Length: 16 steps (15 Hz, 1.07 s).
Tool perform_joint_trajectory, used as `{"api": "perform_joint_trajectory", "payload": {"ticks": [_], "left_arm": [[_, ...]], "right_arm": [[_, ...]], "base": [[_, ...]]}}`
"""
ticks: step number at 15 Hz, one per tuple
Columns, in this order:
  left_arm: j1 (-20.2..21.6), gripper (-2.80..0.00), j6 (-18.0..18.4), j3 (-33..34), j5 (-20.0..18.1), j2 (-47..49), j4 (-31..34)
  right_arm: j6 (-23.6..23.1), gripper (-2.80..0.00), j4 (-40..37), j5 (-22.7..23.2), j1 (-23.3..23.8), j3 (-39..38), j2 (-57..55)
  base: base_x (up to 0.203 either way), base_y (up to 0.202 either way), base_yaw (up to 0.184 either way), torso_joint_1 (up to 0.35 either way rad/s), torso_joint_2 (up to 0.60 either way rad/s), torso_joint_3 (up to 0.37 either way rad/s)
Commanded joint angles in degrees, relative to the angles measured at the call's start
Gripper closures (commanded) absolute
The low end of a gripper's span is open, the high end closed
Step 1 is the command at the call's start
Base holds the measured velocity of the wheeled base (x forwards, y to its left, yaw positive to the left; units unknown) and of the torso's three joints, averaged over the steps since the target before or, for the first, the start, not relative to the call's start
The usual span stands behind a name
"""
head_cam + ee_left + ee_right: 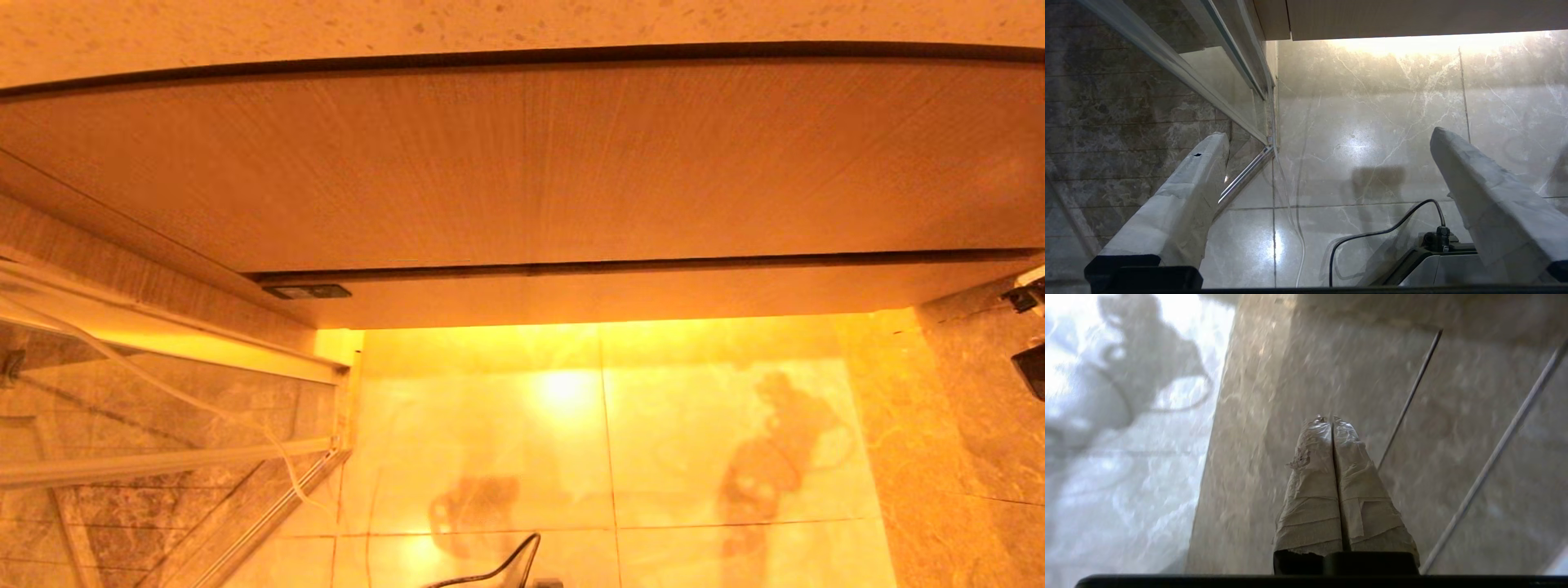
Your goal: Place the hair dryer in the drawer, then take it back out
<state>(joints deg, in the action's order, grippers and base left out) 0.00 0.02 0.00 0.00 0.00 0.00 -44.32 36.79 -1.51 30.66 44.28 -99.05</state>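
Note:
The hair dryer is out of view in all three views. No open drawer shows, and its inside is hidden. In the head view the vanity's large wood-grain front panel (522, 163) is shut flush, with a narrow pale wood strip (620, 296) beneath it. My left gripper (1327, 134) hangs open over the marble floor with nothing between its taped fingers (1180, 196). My right gripper (1326, 418) is shut with nothing in it, low beside a brown marble wall. Dark parts of my right arm (1030, 367) show at the head view's right edge.
A speckled countertop (490, 24) runs above the panel. A glass shower partition with a metal frame (188, 359) stands at the left, and a brown marble wall (963, 441) at the right. A black cable (1372, 233) and my base (1437, 265) lie on the lit tile floor (604, 441).

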Motion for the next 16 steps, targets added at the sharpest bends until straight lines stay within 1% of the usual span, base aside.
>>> {"api": "perform_joint_trajectory", "payload": {"ticks": [1, 3, 5, 6, 7, 9, 10, 12, 14, 16], "left_arm": [[0.0, -2.80, 0.0, 0.0, 0.0, 0.0, 0.0], [0.0, -2.80, 0.0, 0.0, 0.0, 0.0, 0.0], [0.0, -2.80, 0.0, 0.0, 0.0, 0.0, 0.0], [0.0, -2.80, 0.0, 0.0, 0.0, 0.0, 0.0], [0.0, -2.80, 0.0, 0.0, 0.0, 0.0, 0.0], [0.0, -2.80, 0.0, 0.0, 0.0, 0.0, 0.0], [0.0, -2.80, 0.0, 0.0, 0.0, 0.0, 0.0], [0.0, -2.80, 0.0, 0.0, 0.0, 0.0, 0.0], [0.0, -2.80, 0.0, 0.0, 0.0, 0.0, 0.0], [0.0, -2.80, 0.0, 0.0, 0.0, 0.0, 0.0]], "right_arm": [[-0.3, 0.00, -1.5, 0.0, -0.3, -1.6, 3.5], [-0.3, 0.00, -7.6, 0.2, -0.7, -1.9, 8.7], [1.6, 0.00, -15.2, 0.2, -3.0, -1.7, 14.9], [4.4, 0.00, -18.6, 0.1, -5.9, -2.4, 18.8], [8.7, 0.00, -21.6, -0.2, -10.9, -4.3, 23.2], [18.5, 0.00, -24.8, -1.7, -21.7, -11.7, 33.5], [22.1, 0.00, -26.3, -2.2, -25.9, -15.4, 39.1], [26.3, 0.00, -31.0, -3.1, -32.9, -22.1, 50.8], [29.6, 0.00, -34.6, -5.0, -37.6, -29.7, 63.8], [32.0, 0.00, -36.6, -6.0, -39.3, -36.2, 74.4]], "base": [[0.000, 0.000, 0.000, 0.000, 0.00, 0.000], [0.000, 0.000, 0.000, 0.000, 0.00, 0.000], [0.000, 0.000, 0.000, 0.000, 0.00, 0.000], [0.000, 0.000, 0.000, 0.000, 0.00, 0.000], [0.000, 0.000, 0.000, 0.000, 0.00, 0.000], [0.000, 0.000, 0.000, 0.000, 0.00, 0.000], [0.000, 0.000, 0.000, 0.000, 0.00, 0.000], [0.000, 0.000, 0.000, 0.000, 0.00, 0.000], [0.000, 0.000, 0.000, 0.000, 0.00, 0.000], [0.000, 0.000, 0.000, 0.000, 0.00, 0.000]]}}
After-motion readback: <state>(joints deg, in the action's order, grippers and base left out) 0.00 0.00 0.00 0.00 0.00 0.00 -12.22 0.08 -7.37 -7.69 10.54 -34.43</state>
